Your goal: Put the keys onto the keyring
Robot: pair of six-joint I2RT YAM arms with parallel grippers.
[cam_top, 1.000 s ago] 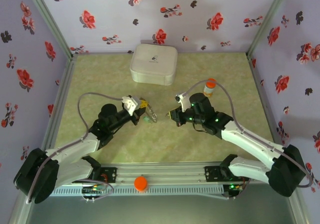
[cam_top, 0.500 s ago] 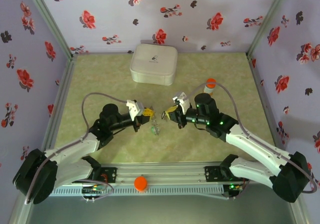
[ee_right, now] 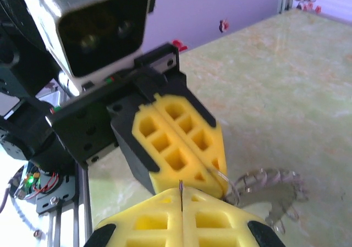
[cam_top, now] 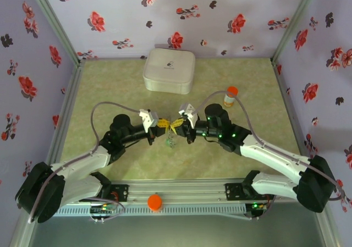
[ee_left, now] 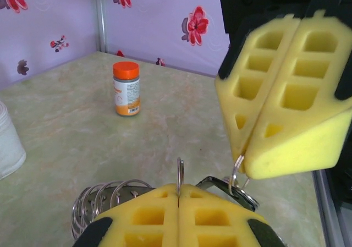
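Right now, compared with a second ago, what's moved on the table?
The right gripper swung left to the left gripper, which edged right; their yellow tips now almost touch. Both stay shut, the left on a thin ring, the right on a wire loop, and the coiled keyring still hangs below. The bottle, partly hidden before, has not moved. The white case has not moved.

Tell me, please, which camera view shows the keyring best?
Left wrist: the keyring is close, its coiled metal loops clear, though partly hidden. Right wrist shows it smaller; top external, a tiny speck.
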